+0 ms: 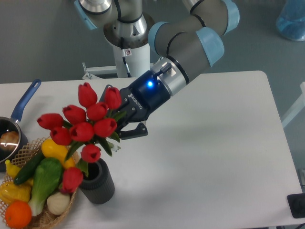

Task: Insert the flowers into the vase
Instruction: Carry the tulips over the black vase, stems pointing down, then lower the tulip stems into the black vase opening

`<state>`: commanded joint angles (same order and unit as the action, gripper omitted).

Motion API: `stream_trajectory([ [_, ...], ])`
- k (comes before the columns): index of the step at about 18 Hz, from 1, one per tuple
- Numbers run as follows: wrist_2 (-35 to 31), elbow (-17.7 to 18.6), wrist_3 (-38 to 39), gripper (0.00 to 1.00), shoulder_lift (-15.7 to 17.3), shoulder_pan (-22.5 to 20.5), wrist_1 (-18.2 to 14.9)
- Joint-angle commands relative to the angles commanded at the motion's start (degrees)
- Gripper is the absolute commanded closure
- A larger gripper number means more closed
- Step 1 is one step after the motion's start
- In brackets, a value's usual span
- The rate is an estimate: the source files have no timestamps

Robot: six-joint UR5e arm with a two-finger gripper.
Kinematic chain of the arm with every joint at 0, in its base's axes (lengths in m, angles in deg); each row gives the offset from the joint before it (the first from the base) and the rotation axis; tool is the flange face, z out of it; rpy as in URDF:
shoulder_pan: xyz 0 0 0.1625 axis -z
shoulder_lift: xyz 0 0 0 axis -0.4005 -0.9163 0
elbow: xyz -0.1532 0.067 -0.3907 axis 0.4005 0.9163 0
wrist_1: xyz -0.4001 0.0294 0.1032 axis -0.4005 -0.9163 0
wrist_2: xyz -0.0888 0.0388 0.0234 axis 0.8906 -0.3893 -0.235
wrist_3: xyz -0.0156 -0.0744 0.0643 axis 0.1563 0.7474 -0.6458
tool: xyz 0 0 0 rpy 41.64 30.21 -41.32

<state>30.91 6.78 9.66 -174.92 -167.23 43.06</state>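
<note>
The flowers [88,125], a bunch of red tulips with green stems and leaves, lean over the left part of the table. Their stems are held in my gripper, above the vase [98,185], a short dark ribbed cylinder near the front edge. One bud [72,180] droops beside the vase's rim. My gripper [123,110] is right behind the bunch, above and to the right of the vase. Its jaws are closed on the stems: one finger [137,130] shows below the buds, and the other is mostly hidden behind them. I cannot see where the fingers press on the stems.
A wicker basket [47,217] of vegetables and fruit touches the vase's left side. A blue-handled saucepan [21,106] sits at the left edge. A dark object [296,205] is at the table's front right corner.
</note>
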Motion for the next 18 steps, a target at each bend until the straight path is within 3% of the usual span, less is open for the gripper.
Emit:
stream_trajectory([
  [7, 0.79, -5.71, -0.18, 1.00, -5.28, 3.17, 0.09],
  [18, 0.97, -4.67, -0.18, 1.00, -7.83, 4.67, 0.09],
])
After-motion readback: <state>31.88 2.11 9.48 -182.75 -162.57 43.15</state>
